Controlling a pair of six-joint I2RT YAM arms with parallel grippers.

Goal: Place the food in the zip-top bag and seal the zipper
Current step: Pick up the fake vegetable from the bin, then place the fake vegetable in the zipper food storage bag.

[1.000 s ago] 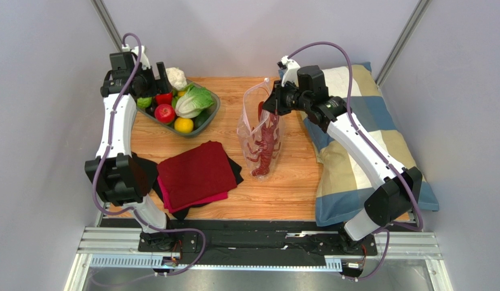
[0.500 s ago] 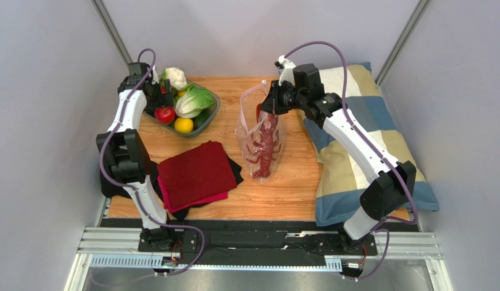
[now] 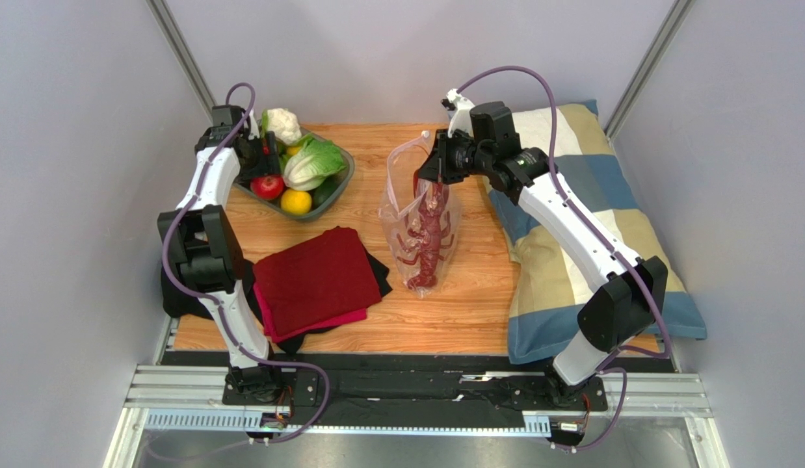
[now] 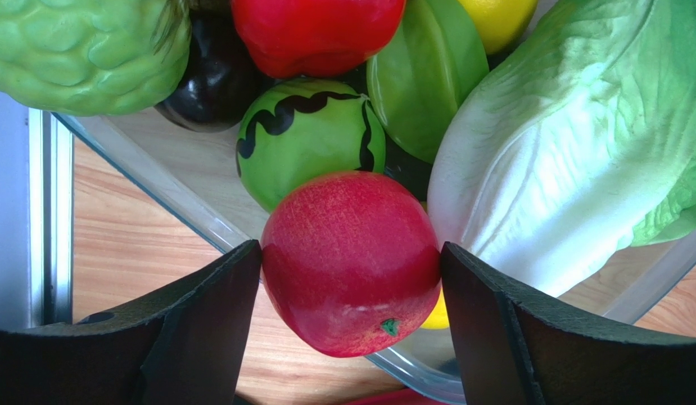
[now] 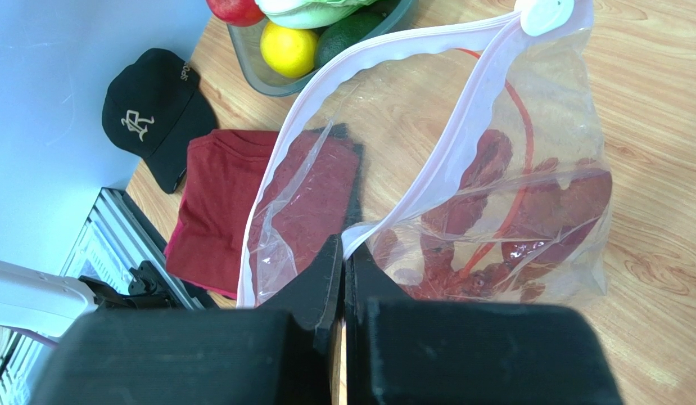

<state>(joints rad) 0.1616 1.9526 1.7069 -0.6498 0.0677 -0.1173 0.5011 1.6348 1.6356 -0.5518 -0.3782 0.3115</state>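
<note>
Table (image 3: 475,292): wooden, both arms reaching over its far half. A checked pillow (image 3: 612,195) lies along the right edge and a folded red cloth (image 3: 314,278) sits front left. Neither belongs to the job.

Zip-top bag (image 3: 395,210): mid-table, raised off the wood, mouth uppermost. The right gripper (image 5: 344,249) has its fingers pressed together on the near lip of the mouth and holds it up. Judged reason: with one lip hoisted the other sags away, so the mouth gapes wide enough for a drop-in.

Tray (image 4: 182,198): clear, at the far left, heaped with produce (lettuce (image 4: 579,152), lemon (image 5: 288,49) and a striped green ball (image 4: 305,135) among it).

Lobster (image 5: 537,211): already inside the bag, lying in its lower part.

Red fruit (image 4: 351,261): in the tray at its near rim, touching the green ball behind it and just beside the lettuce. It looks like the easiest piece to reach. The left gripper (image 4: 350,253) straddles it, jaws wide apart with one pad at each flank. Any gap there is too fine to see, so I cannot tell whether the squeeze has begun.

Zipper (image 5: 394,52): unsealed, its two strips parted in a wide loop, with the slider (image 5: 544,13) at the far end. Judgement: one piece is bagged and the second is being taken; sealing is a long way off.
</note>
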